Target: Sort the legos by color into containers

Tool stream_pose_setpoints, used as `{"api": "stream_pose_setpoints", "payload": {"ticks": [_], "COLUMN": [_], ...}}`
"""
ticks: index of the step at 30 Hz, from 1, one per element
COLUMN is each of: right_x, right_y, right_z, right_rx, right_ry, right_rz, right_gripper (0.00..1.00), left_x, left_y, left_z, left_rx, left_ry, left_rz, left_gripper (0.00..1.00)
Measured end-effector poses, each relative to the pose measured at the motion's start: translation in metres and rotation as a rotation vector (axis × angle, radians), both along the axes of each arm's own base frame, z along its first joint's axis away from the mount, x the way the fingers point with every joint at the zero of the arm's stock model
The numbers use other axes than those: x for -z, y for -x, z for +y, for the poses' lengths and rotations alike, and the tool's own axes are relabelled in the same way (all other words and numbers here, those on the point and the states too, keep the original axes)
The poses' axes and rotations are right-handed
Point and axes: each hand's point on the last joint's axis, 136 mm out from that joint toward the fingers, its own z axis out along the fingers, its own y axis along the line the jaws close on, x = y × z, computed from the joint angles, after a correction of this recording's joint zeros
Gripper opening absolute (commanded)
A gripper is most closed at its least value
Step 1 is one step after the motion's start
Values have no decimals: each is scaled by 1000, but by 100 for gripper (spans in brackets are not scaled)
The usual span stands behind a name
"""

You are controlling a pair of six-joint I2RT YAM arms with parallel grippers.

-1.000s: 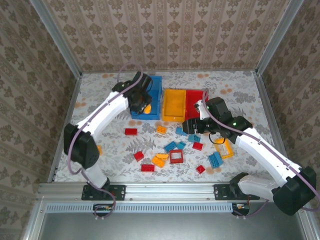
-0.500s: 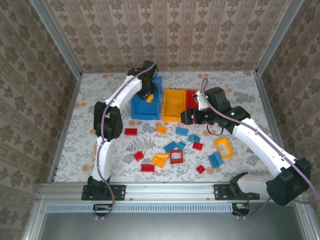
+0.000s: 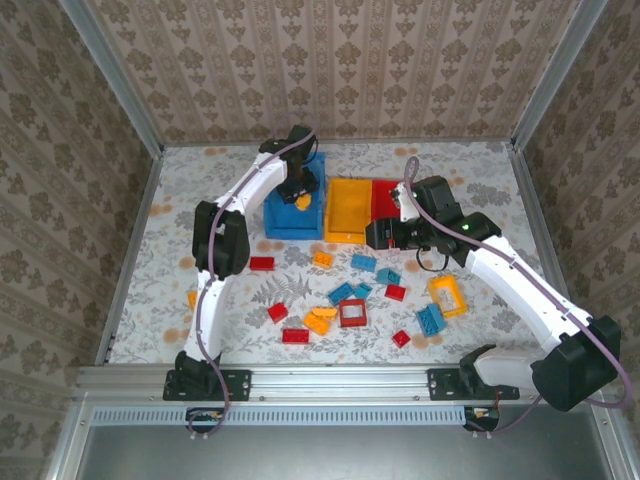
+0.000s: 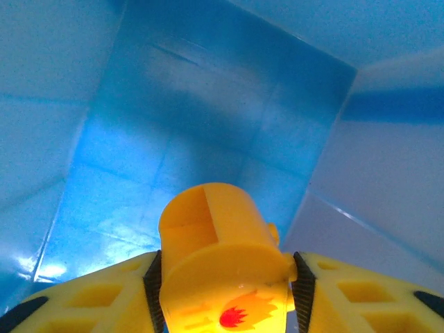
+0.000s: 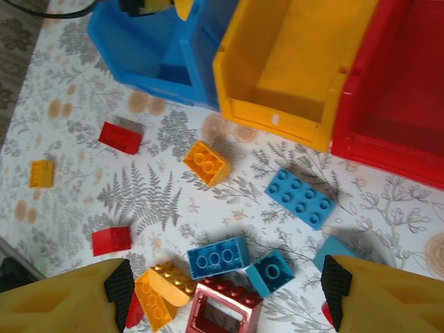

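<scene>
- The left arm has reached out since a second ago. Its left gripper (image 3: 297, 190) was at the near front of the blue container (image 3: 290, 230) and now hangs over the container's far half, upper left of centre in the top view.
- It has carried a round yellow-orange lego (image 4: 222, 250) with it. In the left wrist view the brick sits at the bottom centre, with the blue floor and walls right behind it.
- For the task this looks like a mismatch: a yellow-orange piece over the blue box. The yellow-orange container (image 3: 345, 236) stands just beside it to the right, and dropping the brick here would likely mean fetching it out again.
- Left jaws: partly closed. The dark pads (image 4: 154, 291) lie against both sides of the round lego, so it looks held, not dropped.
- The red container (image 5: 388, 149) sits against the yellow-orange one, at the right end of the row.
- The right arm has shifted only a little, up in the top view. A yellow-orange frame lego (image 3: 447, 296) lies on the surface (image 3: 200, 180), right of centre.
- Right jaws: the right gripper (image 5: 227, 288) stands wide open with nothing between its fingers. It hovers above loose bricks just in front of the containers — a blue flat lego (image 5: 300, 198), an orange brick (image 5: 206, 161) and a red frame lego (image 5: 223, 305).
- Most legos lie scattered across the lower centre, so the sorting looks to be at an early stage.
</scene>
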Motion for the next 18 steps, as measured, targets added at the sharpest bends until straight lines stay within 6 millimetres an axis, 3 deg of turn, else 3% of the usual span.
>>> {"api": "stream_pose_setpoints", "payload": {"ticks": [7,10,13,18], "right_x": [16,21,24,29], "right_y": [15,19,23,29], "right_z": [-20,-27,-33,-41], "right_rx": [68,98,124,155], "right_ry": [66,88,107,137], "right_rz": [59,82,101,131], "right_gripper": [74,73,71,69], "left_x": [14,9,-10,-65], "left_y": [10,15,23,37], "left_z": [5,8,13,21], "left_rx": [4,3,3,7], "left_ry": [-20,-26,-25,4], "left_rz": [39,41,17,-79], "left_gripper": [63,63,63,63]}}
